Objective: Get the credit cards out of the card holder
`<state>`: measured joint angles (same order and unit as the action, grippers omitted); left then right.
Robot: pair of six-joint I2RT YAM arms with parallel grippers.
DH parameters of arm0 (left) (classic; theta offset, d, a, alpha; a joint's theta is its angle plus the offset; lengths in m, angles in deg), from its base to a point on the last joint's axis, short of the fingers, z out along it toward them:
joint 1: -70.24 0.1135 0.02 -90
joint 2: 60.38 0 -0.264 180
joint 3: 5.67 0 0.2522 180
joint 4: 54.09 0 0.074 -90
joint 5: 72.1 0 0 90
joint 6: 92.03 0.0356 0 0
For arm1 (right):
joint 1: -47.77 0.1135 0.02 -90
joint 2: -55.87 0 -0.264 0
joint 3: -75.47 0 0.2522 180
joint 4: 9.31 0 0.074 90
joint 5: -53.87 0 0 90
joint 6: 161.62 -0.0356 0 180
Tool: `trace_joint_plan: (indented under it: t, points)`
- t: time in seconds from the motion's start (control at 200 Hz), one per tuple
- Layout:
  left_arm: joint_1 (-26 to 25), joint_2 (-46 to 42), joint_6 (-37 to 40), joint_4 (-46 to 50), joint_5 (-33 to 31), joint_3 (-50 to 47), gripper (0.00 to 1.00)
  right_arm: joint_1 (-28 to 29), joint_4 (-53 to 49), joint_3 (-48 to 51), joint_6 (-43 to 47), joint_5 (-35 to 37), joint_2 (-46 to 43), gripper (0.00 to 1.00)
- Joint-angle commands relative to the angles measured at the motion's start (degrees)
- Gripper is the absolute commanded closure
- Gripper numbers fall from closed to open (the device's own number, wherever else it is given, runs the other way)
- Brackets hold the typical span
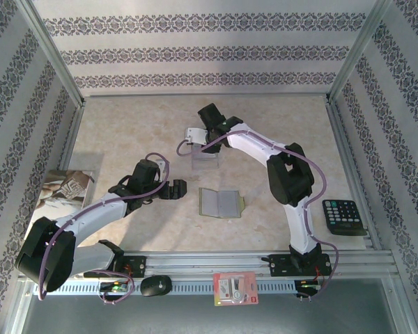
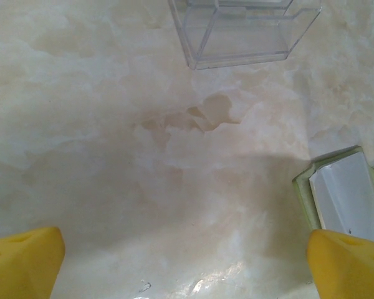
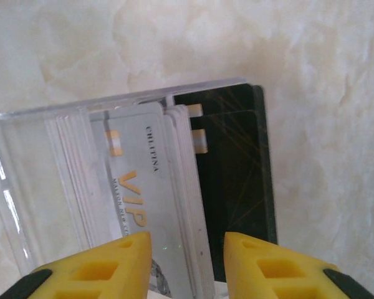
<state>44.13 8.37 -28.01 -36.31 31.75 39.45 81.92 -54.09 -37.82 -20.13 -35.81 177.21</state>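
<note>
left tool spread wide, right tool slightly parted, arm extended

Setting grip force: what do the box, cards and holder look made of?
Box: clear rigid plastic, see-through walls with sharp edges. Cards: likely glossy plastic, one silver with gold VIP print, at least two black. Holder: matte olive cover, perhaps fabric or faux leather, with shiny grey pockets; material uncertain.

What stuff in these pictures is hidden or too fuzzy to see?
Top view: card holder too small to show whether its pockets hold cards.
Left wrist view: the right edge and a finger of the left gripper cut the card holder off.
Right wrist view: cards overlap in the clear box, their lower ends behind the right gripper; no count possible.
The silver card's small print there is blurred.
</note>
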Motion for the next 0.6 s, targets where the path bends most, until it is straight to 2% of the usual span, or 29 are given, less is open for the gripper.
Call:
trace_joint_plan:
  t: [0.0, 0.125, 0.255, 0.365, 0.41, 0.49, 0.555, 0.595]
  points:
    - [1.1, -2.0, -1.3, -3.6, 1.2, -1.7, 0.01, 1.3, 6.7, 1.9, -4.5, -2.5, -7.4, 0.63]
    - [1.1, -3.4, -3.4, -6.5, 0.9, -3.6, 0.01, 1.2, 12.6, 6.2, -12.9, -4.7, -12.8, 0.62]
    - [1.1, -4.0, -4.3, -7.1, 0.7, -4.1, 0.01, 0.6, 21.9, 14.3, -30.2, -5.9, -20.2, 0.62]
    - [1.1, -6.6, -4.4, -8.6, -3.6, -5.9, 0.01, 0.7, 31.7, 24.9, -46.3, -4.6, -27.3, 0.59]
    - [1.1, -7.5, -3.6, -10.2, -4.8, -6.5, 0.01, 0.4, 36.0, 30.1, -53.1, -3.9, -30.5, 0.54]
    - [1.1, -8.2, -3.3, -10.5, -8.9, -5.9, 0.01, 0.0, 42.6, 39.1, -62.9, -0.2, -36.1, 0.39]
    - [1.2, -8.2, -2.7, -11.7, -12.7, -5.5, 0.01, -0.1, 43.5, 45.3, -67.1, 3.7, -40.1, 0.35]
    - [1.2, -8.0, -2.4, -12.1, -16.3, -5.1, 0.01, -0.4, 43.0, 48.8, -69.1, 7.2, -42.9, 0.29]
